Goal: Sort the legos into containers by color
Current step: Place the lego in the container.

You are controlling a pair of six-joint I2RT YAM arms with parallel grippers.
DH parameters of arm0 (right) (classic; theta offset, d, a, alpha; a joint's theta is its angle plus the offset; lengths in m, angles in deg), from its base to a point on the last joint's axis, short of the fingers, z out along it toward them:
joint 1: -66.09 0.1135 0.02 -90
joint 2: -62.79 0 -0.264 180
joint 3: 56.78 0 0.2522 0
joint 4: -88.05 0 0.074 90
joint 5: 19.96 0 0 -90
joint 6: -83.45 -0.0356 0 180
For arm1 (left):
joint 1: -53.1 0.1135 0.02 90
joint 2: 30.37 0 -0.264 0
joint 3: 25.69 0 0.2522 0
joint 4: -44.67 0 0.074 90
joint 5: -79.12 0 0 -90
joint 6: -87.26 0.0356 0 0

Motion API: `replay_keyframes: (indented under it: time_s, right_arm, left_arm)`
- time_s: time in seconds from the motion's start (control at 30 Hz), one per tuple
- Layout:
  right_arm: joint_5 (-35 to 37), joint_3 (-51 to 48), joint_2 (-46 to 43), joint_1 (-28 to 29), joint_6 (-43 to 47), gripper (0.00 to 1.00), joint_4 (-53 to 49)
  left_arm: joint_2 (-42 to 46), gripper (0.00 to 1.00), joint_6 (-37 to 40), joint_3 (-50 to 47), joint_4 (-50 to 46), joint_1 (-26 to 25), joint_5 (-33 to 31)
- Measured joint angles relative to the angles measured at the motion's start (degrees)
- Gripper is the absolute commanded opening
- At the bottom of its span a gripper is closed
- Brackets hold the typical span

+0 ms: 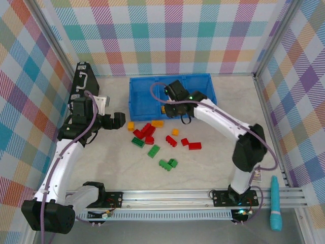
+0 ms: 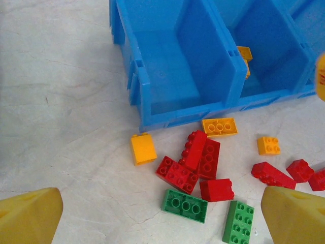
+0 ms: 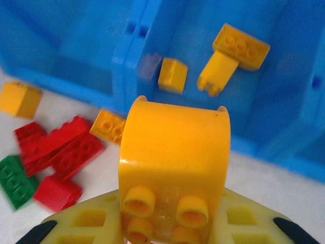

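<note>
Yellow brick (image 3: pixel 174 152) is pinched in the right claw (image 3: pixel 170 216); the middle compartment (image 3: pixel 195 35) is found directly ahead, just beyond.

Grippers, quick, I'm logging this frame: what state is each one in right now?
Left gripper: open, holding nothing.
Right gripper: shut on a yellow brick.
</note>
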Motion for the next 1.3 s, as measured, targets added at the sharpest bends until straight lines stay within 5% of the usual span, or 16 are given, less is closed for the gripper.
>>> replay_keyframes:
  time_s: [0.37,0.77,0.97,1.3]
  right_arm:
    - [-2.3,17.3,19.2,-6.0,6.8,0.32,1.2]
    - [-4.3,23.2,24.9,-6.1,8.7,0.56,-2.0]
    - [-5.2,16.2,16.0,-6.1,9.3,0.57,-2.8]
    - [-8.1,-10.4,-13.3,-1.5,7.8,0.58,-2.6]
  left_arm:
    - [-1.9,1.0,0.0,0.0,0.1,0.0,0.1]
    - [-2.5,1.0,0.0,0.0,0.1,0.2,0.1]
    - [-2.7,1.0,0.0,0.0,0.1,0.5,0.4]
    - [-2.8,1.0,0.0,0.0,0.1,1.0,0.5]
